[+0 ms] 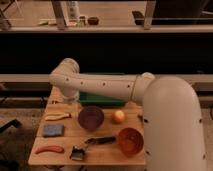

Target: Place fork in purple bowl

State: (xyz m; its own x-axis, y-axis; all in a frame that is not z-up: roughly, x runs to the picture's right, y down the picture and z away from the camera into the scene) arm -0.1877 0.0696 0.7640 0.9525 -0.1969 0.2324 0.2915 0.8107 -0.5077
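The dark purple bowl stands upright near the middle of the wooden table. My white arm reaches in from the right and bends at a wrist joint over the table's back left. The gripper hangs below that joint, behind and to the left of the purple bowl, apart from it. I cannot make out the fork anywhere; it may be hidden at the gripper.
An orange-red bowl stands at the front right and a round yellow fruit beside the purple bowl. A yellow banana, a blue sponge, a red pepper and a black-handled brush lie left and front. A green tray sits at the back.
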